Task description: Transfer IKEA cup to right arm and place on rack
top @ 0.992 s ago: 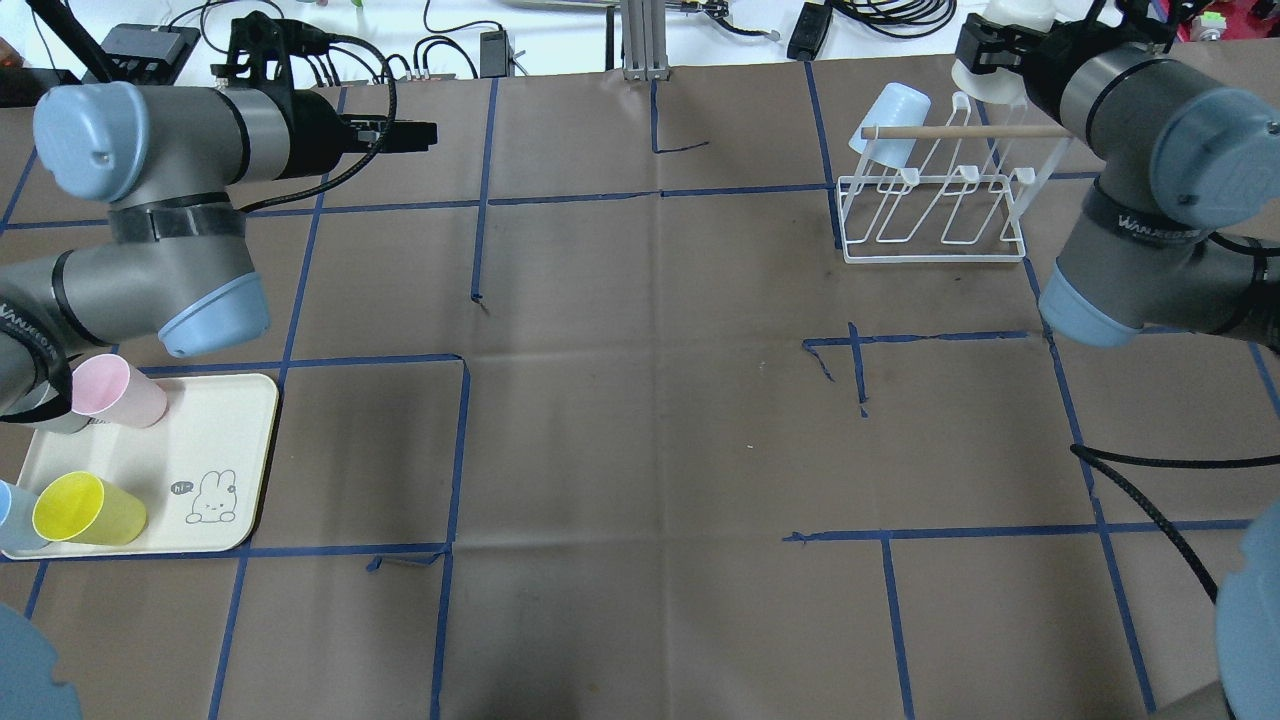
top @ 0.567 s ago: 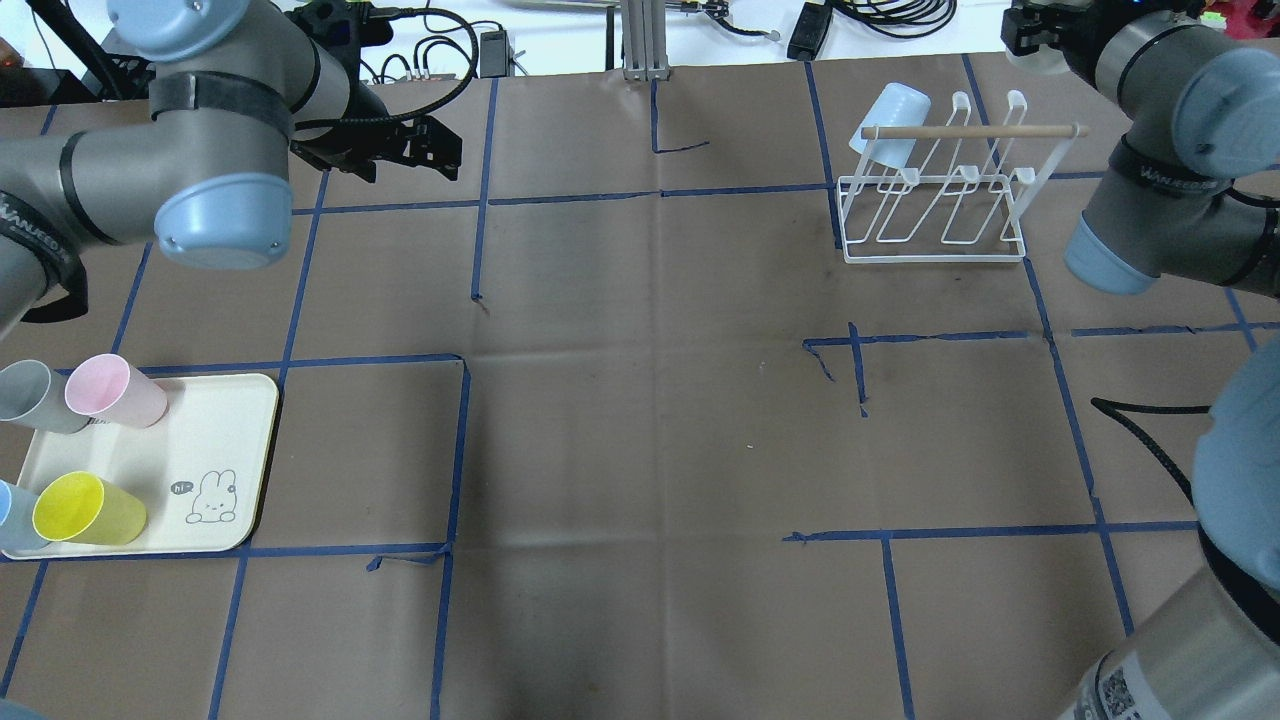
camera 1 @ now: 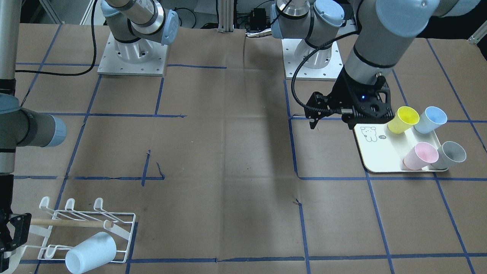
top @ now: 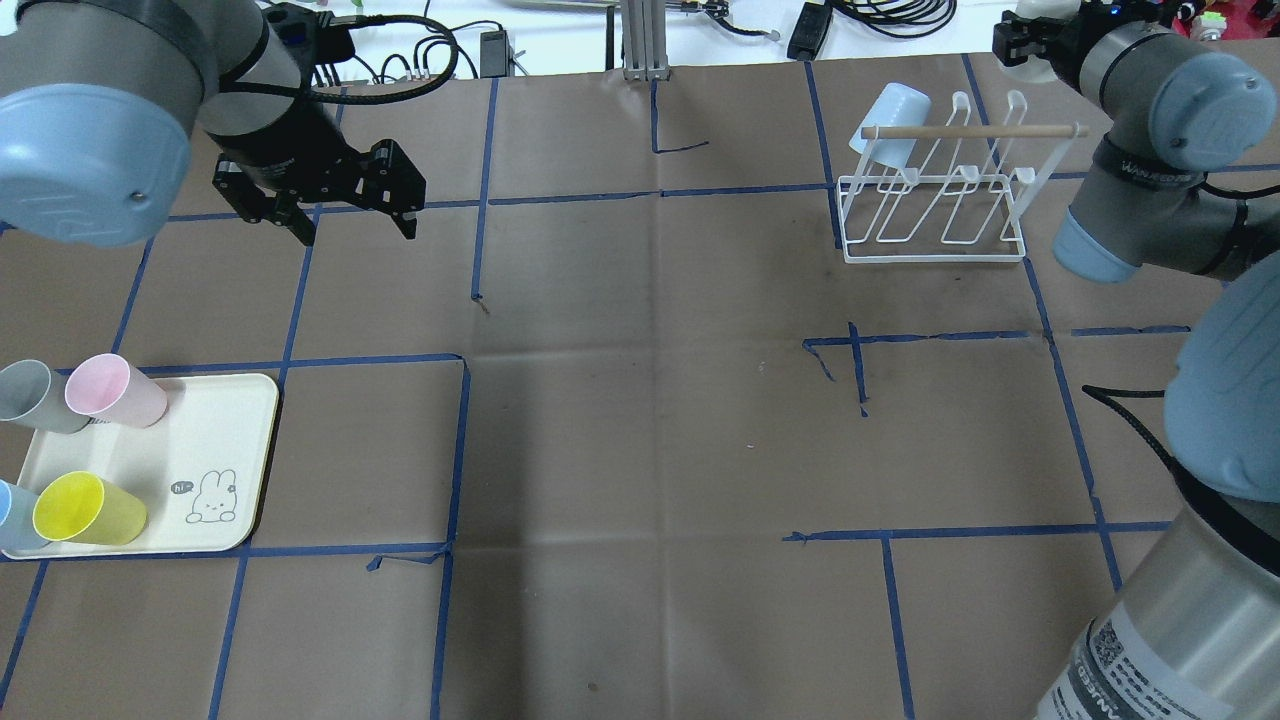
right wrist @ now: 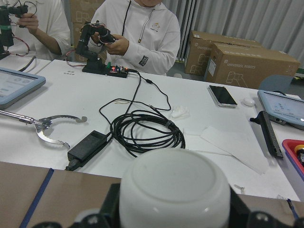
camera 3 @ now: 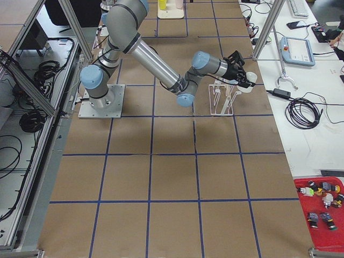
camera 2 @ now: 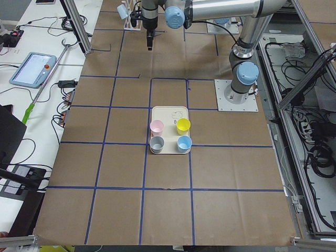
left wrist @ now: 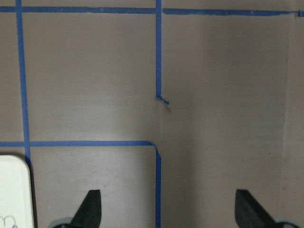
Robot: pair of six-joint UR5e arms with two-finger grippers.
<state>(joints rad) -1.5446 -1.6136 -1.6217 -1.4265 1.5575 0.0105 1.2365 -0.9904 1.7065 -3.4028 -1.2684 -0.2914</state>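
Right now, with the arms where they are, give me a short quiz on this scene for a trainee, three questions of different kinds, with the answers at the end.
1. True or false: the left gripper has a cup between its fingers.
2. How many cups are on the tray? A two, B four, C six.
3. Fill in: the right gripper is shut on a ___ cup.
Key: 1 false, the fingers are open and empty. 2 B: pink cup, grey cup, yellow cup, blue cup. 3 white: the white cup.
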